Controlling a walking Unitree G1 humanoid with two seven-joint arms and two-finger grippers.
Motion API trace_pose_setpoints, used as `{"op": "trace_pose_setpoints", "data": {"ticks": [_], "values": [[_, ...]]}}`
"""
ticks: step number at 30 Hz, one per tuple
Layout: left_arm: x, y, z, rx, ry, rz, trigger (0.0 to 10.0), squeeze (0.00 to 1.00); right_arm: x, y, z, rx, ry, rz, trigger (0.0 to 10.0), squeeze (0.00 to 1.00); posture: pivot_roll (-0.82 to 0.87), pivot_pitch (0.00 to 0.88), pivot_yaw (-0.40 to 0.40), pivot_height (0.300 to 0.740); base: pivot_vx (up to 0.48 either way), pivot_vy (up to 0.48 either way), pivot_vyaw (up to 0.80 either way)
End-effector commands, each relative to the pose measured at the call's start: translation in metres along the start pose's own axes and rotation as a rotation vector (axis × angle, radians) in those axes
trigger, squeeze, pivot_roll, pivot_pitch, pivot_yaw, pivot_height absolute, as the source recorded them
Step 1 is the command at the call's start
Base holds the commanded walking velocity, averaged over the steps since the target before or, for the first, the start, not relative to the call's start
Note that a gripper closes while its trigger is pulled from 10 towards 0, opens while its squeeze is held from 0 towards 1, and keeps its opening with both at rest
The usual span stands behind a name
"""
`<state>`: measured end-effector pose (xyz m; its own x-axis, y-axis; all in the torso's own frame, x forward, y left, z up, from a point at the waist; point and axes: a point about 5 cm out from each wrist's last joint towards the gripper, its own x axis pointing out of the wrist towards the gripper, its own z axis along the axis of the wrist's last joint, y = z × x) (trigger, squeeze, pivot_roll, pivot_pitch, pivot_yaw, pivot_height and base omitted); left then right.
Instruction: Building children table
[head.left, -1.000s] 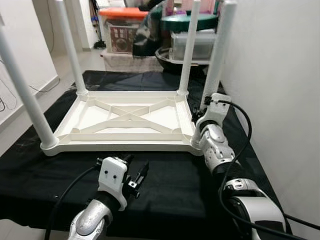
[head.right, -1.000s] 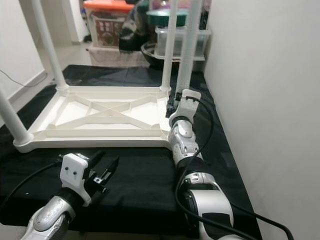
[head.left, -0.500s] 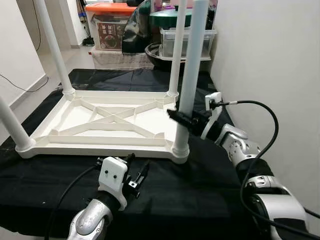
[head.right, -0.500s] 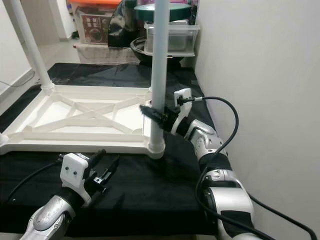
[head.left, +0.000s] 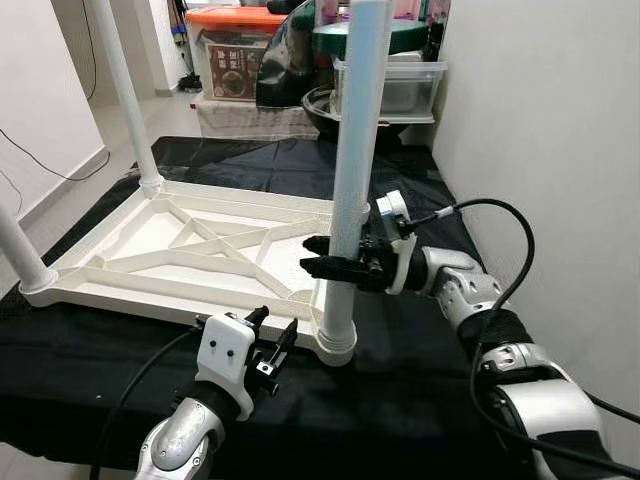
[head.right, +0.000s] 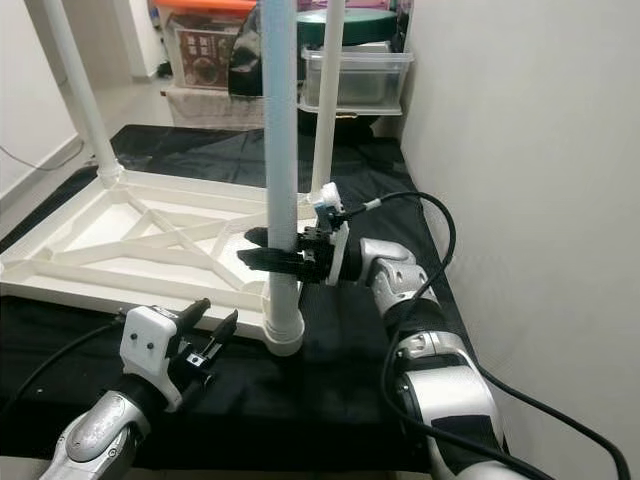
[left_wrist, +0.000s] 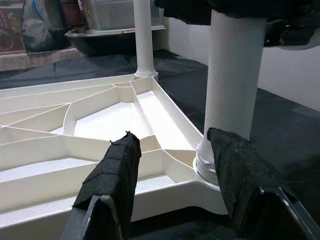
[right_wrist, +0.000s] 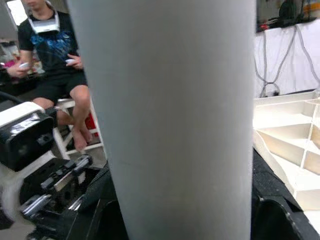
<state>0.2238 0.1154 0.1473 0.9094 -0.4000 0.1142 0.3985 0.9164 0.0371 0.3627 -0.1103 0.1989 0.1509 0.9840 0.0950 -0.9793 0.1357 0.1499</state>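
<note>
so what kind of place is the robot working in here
Probably a lived-in home, perhaps a spare or storage room: stacked plastic storage bins against the far wall, a tiled floor, and a child's table upside down on a black cloth.

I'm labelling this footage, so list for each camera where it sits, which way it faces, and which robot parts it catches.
Left eye view: on the head, looking forward and down at the upturned white table on black cloth; both arms show, the right pincer around the near leg.
Right eye view: beside it, same scene; the left pincer is open.
Left wrist view: looks along its fingers at the table corner.
Right wrist view: close on the leg, a seated person behind.
All four share that leg.
</note>
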Motion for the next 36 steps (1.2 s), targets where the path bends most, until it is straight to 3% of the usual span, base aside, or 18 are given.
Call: {"op": "trace_pose_setpoints", "data": {"ticks": [1,2,7,8,10,11,12,15,17,22,23,26,27,29,30,33,34,36], "values": [[0.001,-0.001,-0.003,0.002,0.007,-0.003,10.0,0.00,0.004,-0.003,-0.005,0.036,-0.008,-0.049,0.0,0.00,-0.01,0.000,-0.038,0.740,0.000,0.000,0.00],[0.001,-0.001,-0.003,0.002,0.007,-0.003,10.0,0.00,0.004,-0.003,-0.005,0.036,-0.008,-0.049,0.0,0.00,-0.01,0.000,-0.038,0.740,0.000,0.000,0.00],[0.001,-0.001,-0.004,0.001,0.011,-0.001,10.0,0.00,0.002,-0.029,-0.011,0.006,-0.076,-0.604,0.0,0.00,-0.01,0.000,-0.042,0.740,0.000,0.000,0.00],[0.001,-0.001,-0.004,0.001,0.011,-0.001,10.0,0.00,0.002,-0.029,-0.011,0.006,-0.076,-0.604,0.0,0.00,-0.01,0.000,-0.042,0.740,0.000,0.000,0.00],[0.001,0.000,-0.004,0.002,0.011,0.000,10.0,0.00,-0.018,-0.043,-0.010,0.006,-0.107,-0.949,0.0,0.00,-0.01,0.000,-0.038,0.740,0.000,0.000,0.00],[0.001,0.000,-0.004,0.002,0.011,0.000,10.0,0.00,-0.018,-0.043,-0.010,0.006,-0.107,-0.949,0.0,0.00,-0.01,0.000,-0.038,0.740,0.000,0.000,0.00],[0.002,0.000,-0.004,0.002,0.011,0.000,10.0,0.00,-0.037,-0.049,-0.013,0.001,-0.088,-1.202,0.0,0.00,-0.02,0.000,-0.033,0.740,0.000,0.000,0.00],[0.002,0.000,-0.004,0.002,0.012,0.000,10.0,0.00,-0.053,-0.050,-0.015,-0.038,-0.065,-1.391,0.0,0.00,-0.02,0.000,-0.033,0.740,0.000,0.000,0.00],[0.002,-0.001,-0.005,0.001,0.015,-0.001,10.0,0.00,-0.071,-0.045,-0.023,-0.033,-0.069,-1.688,0.0,0.00,-0.03,0.000,-0.021,0.740,0.000,0.000,0.00],[0.002,-0.001,-0.005,0.001,0.016,-0.001,10.0,0.00,-0.069,-0.036,-0.039,0.024,-0.038,-1.798,0.0,0.00,-0.03,0.000,-0.021,0.740,0.000,0.000,0.00],[0.002,-0.001,-0.005,0.002,0.015,-0.001,10.0,0.00,-0.056,-0.038,-0.038,0.026,-0.060,-1.737,10.0,0.00,-0.03,0.000,-0.023,0.740,0.000,0.000,0.00],[0.003,-0.001,-0.005,0.005,0.015,0.001,10.0,0.00,-0.039,-0.040,-0.032,0.020,-0.129,-1.645,10.0,0.00,-0.03,0.000,-0.023,0.740,0.000,0.000,0.00],[0.003,0.000,-0.005,0.008,0.016,0.006,10.0,0.00,-0.028,-0.041,-0.023,0.001,-0.188,-1.552,10.0,0.13,-0.03,0.000,-0.023,0.740,0.000,0.000,0.00],[0.003,0.000,-0.005,0.008,0.016,0.006,10.0,0.00,-0.028,-0.041,-0.023,0.001,-0.188,-1.552,10.0,0.13,-0.03,0.000,-0.023,0.740,0.000,0.000,0.00],[0.003,0.001,-0.005,0.010,0.016,0.009,10.0,0.00,-0.022,-0.040,-0.018,-0.015,-0.223,-1.508,10.0,1.00,-0.03,0.000,-0.023,0.740,0.000,0.000,0.00],[0.003,0.001,-0.005,0.012,0.017,0.011,10.0,0.00,-0.015,-0.041,-0.007,0.032,-0.301,-1.406,10.0,0.99,-0.03,0.000,-0.023,0.740,0.000,0.000,0.00],[0.003,0.001,-0.005,0.014,0.017,0.011,10.0,0.00,-0.014,-0.041,-0.001,0.046,-0.328,-1.340,10.0,0.00,-0.03,0.000,-0.023,0.740,0.000,0.000,0.00],[0.003,0.001,-0.005,0.014,0.017,0.011,10.0,0.00,-0.012,-0.040,0.003,0.061,-0.339,-1.243,10.0,0.00,-0.03,0.000,-0.023,0.740,0.000,0.000,0.00]]}}
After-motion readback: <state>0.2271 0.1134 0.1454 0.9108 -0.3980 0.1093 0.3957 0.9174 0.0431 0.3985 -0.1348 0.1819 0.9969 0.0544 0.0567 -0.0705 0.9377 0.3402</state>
